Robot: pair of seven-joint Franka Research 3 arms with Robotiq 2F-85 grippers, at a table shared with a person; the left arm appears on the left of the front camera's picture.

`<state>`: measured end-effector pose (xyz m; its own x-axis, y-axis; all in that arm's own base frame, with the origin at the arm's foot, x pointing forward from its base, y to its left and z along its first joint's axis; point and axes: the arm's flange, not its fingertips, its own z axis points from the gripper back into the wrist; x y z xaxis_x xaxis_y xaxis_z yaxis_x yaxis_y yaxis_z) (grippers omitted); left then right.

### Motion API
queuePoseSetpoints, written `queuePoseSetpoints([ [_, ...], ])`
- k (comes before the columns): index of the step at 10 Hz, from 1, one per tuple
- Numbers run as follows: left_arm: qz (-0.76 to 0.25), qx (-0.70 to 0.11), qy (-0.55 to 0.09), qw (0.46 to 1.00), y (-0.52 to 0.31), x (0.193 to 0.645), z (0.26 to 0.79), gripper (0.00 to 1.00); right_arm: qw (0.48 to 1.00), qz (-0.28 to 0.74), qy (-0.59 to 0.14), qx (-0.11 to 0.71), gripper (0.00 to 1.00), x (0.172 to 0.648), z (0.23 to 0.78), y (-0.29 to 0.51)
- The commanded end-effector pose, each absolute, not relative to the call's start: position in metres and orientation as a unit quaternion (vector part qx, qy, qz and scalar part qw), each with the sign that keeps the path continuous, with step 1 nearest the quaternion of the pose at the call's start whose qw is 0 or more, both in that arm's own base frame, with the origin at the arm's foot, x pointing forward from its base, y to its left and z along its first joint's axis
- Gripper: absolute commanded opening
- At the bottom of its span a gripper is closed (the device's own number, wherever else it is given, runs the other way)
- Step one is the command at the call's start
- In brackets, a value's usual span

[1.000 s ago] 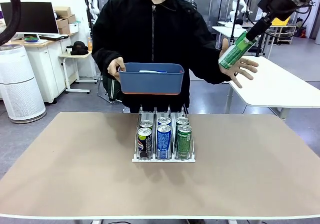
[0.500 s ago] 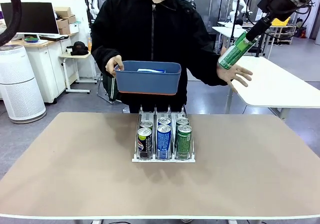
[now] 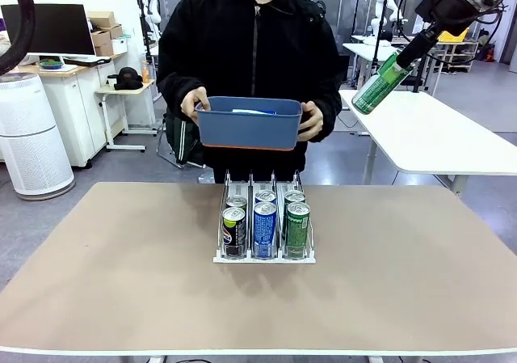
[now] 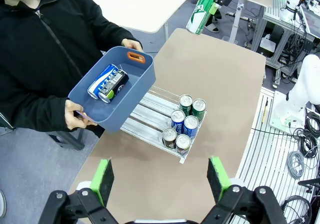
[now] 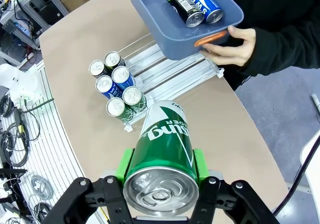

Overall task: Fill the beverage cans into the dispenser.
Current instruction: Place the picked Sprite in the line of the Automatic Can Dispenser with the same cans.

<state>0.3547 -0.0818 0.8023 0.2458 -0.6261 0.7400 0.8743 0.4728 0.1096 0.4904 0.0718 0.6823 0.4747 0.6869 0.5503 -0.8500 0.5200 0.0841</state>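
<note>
The person's hand (image 3: 311, 120) has left the green can (image 3: 381, 84) for the bin (image 3: 249, 128). My right fingers (image 5: 198, 164) grip it alone, high beyond the desk's (image 3: 404, 282) far edge. Left fingers (image 4: 103, 179) gape empty. Dispenser (image 3: 220, 257) next, I reckon.

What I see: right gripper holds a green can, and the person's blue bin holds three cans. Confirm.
Wrong count: the blue bin holds two cans, a blue-and-white can and a dark can, per the left wrist view. The right gripper does hold the green can.
</note>
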Motion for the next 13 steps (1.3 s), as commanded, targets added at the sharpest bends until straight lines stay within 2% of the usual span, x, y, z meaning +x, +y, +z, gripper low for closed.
queuePoseSetpoints([
  [1, -0.487, -0.171, -0.374, 0.77, -0.082, 0.354, 0.802, 1.0, 0.844, 0.443, -0.247, 0.175, 0.58, 0.458, 0.668, 0.083],
  [4, -0.487, -0.171, -0.374, 0.77, -0.082, 0.354, 0.802, 1.0, 0.878, 0.386, -0.247, 0.137, 0.58, 0.412, 0.653, 0.095],
  [5, -0.487, -0.171, -0.374, 0.77, -0.082, 0.354, 0.802, 1.0, 0.883, 0.386, -0.254, 0.081, 0.58, 0.4, 0.643, 0.1],
  [6, -0.487, -0.171, -0.374, 0.77, -0.082, 0.354, 0.802, 1.0, 0.885, 0.387, -0.252, 0.061, 0.58, 0.384, 0.633, 0.109],
  [10, -0.487, -0.171, -0.374, 0.77, -0.082, 0.354, 0.802, 1.0, 0.9, 0.39, -0.176, 0.078, 0.58, 0.371, 0.582, 0.14],
  [11, -0.487, -0.171, -0.374, 0.77, -0.082, 0.354, 0.802, 1.0, 0.895, 0.406, -0.159, 0.096, 0.58, 0.373, 0.579, 0.14],
  [12, -0.487, -0.171, -0.374, 0.77, -0.082, 0.354, 0.802, 1.0, 0.829, 0.521, -0.144, 0.143, 0.58, 0.386, 0.586, 0.13],
  [13, -0.487, -0.171, -0.374, 0.77, -0.082, 0.354, 0.802, 1.0, 0.895, 0.406, -0.169, 0.079, 0.58, 0.368, 0.572, 0.141],
])
